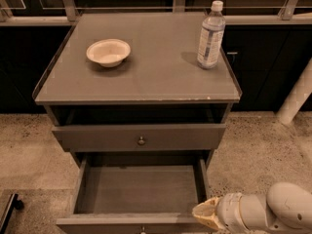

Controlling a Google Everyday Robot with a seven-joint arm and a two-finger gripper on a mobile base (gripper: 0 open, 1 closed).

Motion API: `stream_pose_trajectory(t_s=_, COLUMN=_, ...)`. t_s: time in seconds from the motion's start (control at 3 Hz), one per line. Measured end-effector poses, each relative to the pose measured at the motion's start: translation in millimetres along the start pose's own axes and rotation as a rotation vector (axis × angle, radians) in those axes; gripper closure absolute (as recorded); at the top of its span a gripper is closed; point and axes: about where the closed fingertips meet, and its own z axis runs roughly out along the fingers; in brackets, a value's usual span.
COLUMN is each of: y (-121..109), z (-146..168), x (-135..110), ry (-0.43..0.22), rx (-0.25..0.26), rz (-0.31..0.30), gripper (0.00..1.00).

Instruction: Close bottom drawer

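Note:
The bottom drawer (139,191) of a grey-brown cabinet stands pulled far out, its deep plain box empty. Its low front (126,224) runs along the frame's bottom edge, with the small knob (143,229) just showing. Above it a taller-fronted drawer (139,136) with a round knob (141,141) is pulled out slightly. My gripper (207,214) is at the lower right, its pale tip at the right end of the bottom drawer's front. The white arm (273,211) reaches in from the right.
A white bowl (108,51) and a clear water bottle (210,35) stand on the cabinet top (141,77). A white post (297,94) leans at the right. Dark cabinets and a rail run behind. Speckled floor (258,150) surrounds the cabinet. A black part (9,208) shows at the lower left.

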Motion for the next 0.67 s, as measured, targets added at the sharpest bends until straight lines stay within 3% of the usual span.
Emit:
stream_pose_trajectory(t_s=0.33, y=-9.0, z=5.9, x=26.6, ry=-0.025, rx=0.043, rz=0.059, gripper=1.0)
stream_pose_trajectory(t_s=0.67, y=-18.4, z=19.9, x=57.2, ry=-0.047, rx=0.053, rz=0.131, gripper=1.0)
